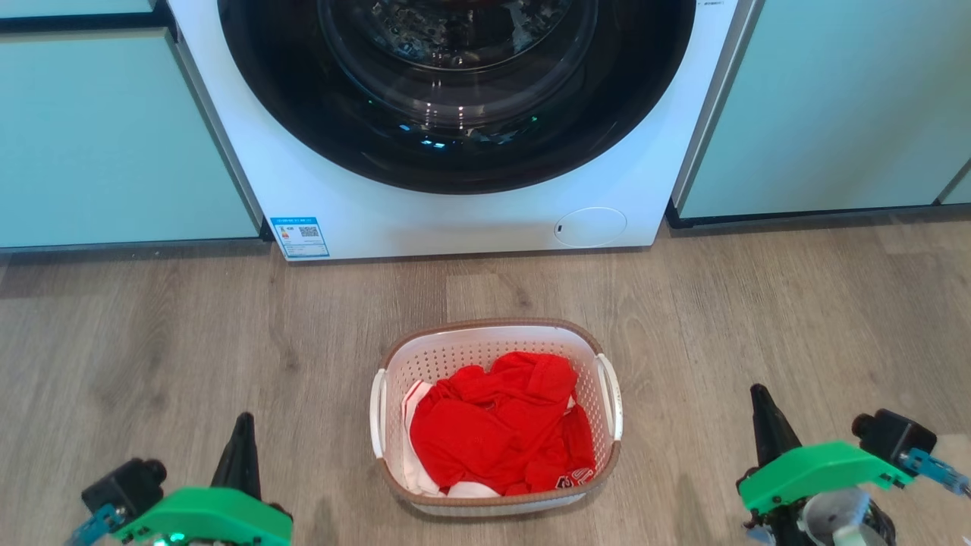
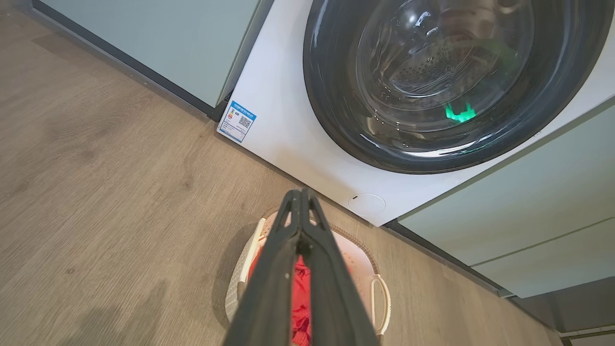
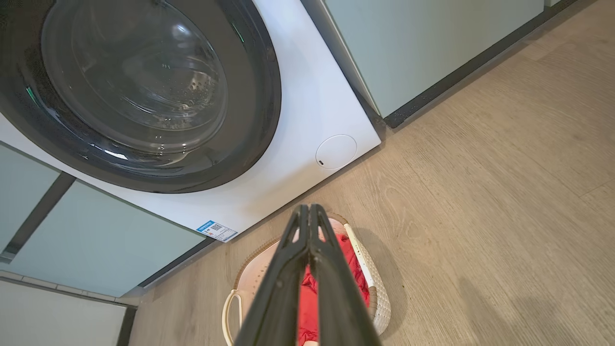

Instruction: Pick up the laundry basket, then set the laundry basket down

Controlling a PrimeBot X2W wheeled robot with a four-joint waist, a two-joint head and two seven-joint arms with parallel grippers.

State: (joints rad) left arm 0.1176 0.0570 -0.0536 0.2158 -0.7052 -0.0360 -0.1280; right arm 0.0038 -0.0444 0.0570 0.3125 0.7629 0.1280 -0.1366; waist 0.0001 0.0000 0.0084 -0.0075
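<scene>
Scene: laundry basket [image 1: 455,353] lower centre on floor [image 1: 152,341], red garment [image 1: 493,425] inside | left pincer [image 1: 244,418] lower left, fingers together, empty | right pincer [image 1: 757,394] lower right, likewise | basket between them, untouched.

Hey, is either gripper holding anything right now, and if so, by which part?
Nothing is held. The left gripper and the right gripper are both shut and empty, well clear of the laundry basket and its side handles.

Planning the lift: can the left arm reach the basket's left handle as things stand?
Probably yes. The left tool sits shut, apart from the laundry basket, with only bare floor between it and the left handle. Nothing blocks the way, though it would need to open first.
</scene>
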